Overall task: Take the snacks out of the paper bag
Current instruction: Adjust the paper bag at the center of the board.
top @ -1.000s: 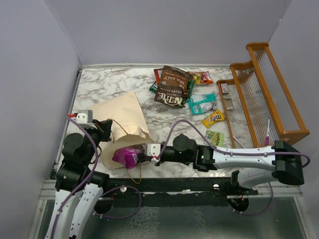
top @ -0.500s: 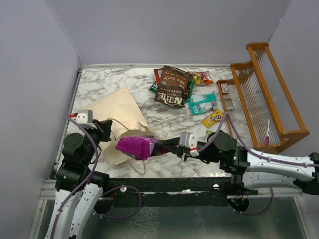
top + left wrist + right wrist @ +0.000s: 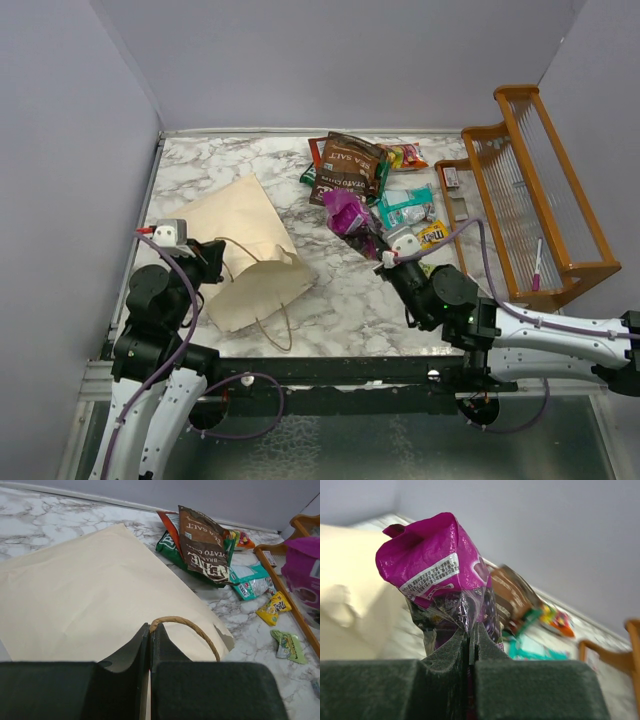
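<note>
The marble table (image 3: 200, 165) was seen with the paper bag (image 3: 240, 225) laid flat at its near left. The bag's cord handle was apparently clamped in the closed left gripper (image 3: 150, 630). The purple bag (image 3: 435, 565) was pinched in the right gripper (image 3: 470, 645), out of the paper bag, right of centre, beside the brown chip bag (image 3: 348, 172) and the teal packet (image 3: 405, 208).

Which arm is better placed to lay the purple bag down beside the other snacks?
Right: its pincer is shut on the purple bag, near the snacks. The left pincer pinches the paper bag.
</note>
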